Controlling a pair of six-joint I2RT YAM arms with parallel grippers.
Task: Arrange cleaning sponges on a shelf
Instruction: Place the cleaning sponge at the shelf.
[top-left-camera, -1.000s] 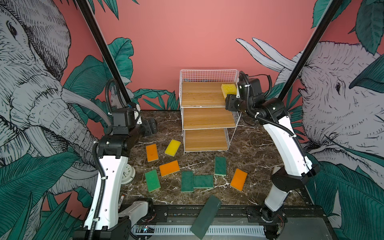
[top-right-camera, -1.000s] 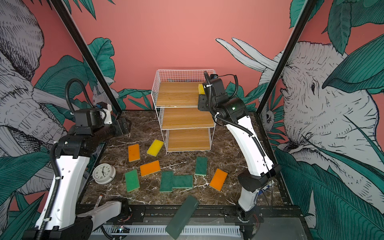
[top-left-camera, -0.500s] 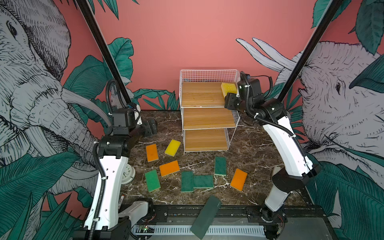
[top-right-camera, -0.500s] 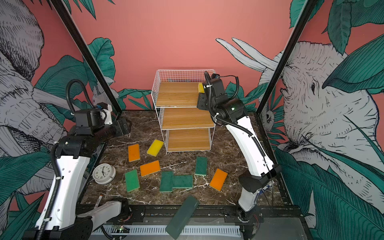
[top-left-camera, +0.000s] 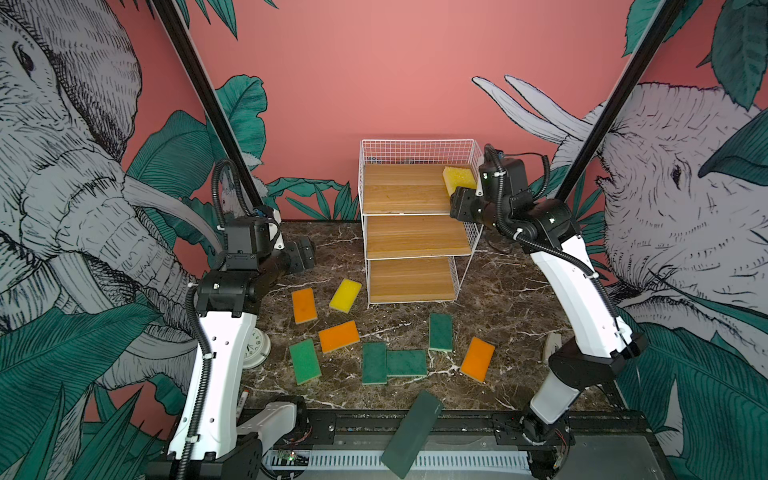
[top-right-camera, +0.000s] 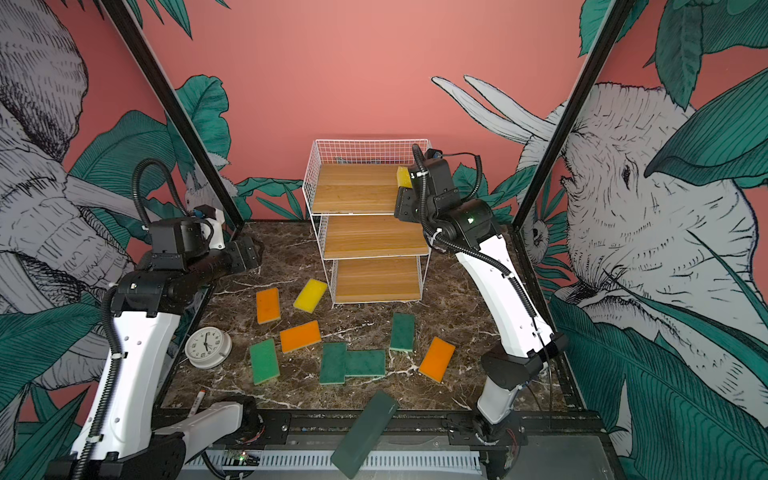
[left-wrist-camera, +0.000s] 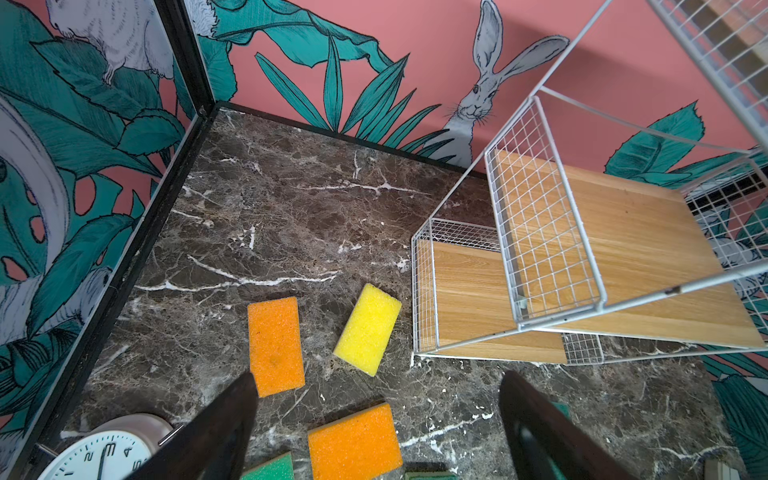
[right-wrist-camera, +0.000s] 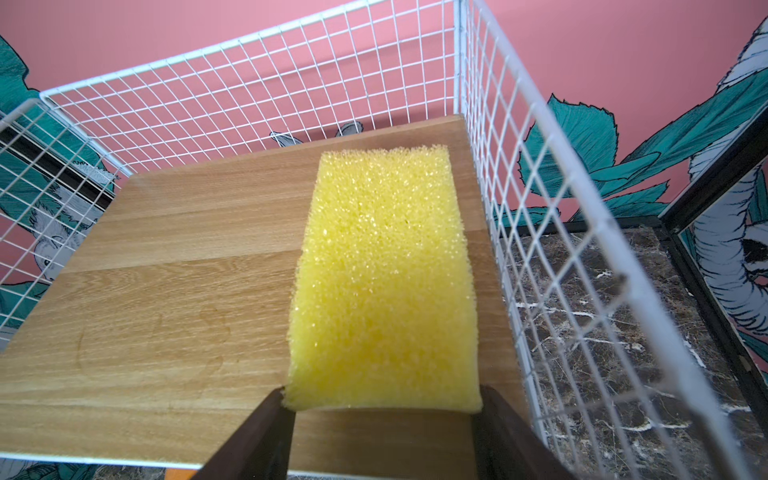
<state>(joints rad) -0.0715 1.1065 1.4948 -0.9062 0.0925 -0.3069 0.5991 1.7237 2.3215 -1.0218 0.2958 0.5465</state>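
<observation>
The shelf (top-left-camera: 415, 232) is a white wire-grid rack with three light-wood boards stepped down toward the front, standing at the back of the dark marble desk (top-left-camera: 507, 291) against the pink wall.

On the top board, hard against the right-hand wire side, lies a yellow sponge (right-wrist-camera: 382, 282) of coarse, open-pored foam, its long side running front to back. The right hand (right-wrist-camera: 382, 419) sits at the sponge's near end. Its two dark fingers (right-wrist-camera: 266, 436) flank the corners of the sponge, touching or almost touching the foam; whether they are gripping it or have let go cannot be told. In both top views this sponge (top-left-camera: 458, 179) shows just behind the right hand (top-left-camera: 459, 199).

The other eight sponges lie flat on the desk in front of the shelf:
- A second yellow sponge (top-left-camera: 345, 295) lies beside the bottom board.
- An orange sponge (top-left-camera: 304, 305) lies to its left.
- Another orange sponge (top-left-camera: 338, 336) lies nearer the front.
- A third orange one (top-left-camera: 477, 359) lies at the right with a pale edge.
- A light green sponge (top-left-camera: 304, 361) lies at the left.
- Two dark green sponges (top-left-camera: 392, 363) touch in an L shape.
- One more dark green sponge (top-left-camera: 440, 332) lies apart.

The left hand (left-wrist-camera: 378, 419) hangs above the desk with its fingers (left-wrist-camera: 232, 415) spread wide and nothing between them.
</observation>
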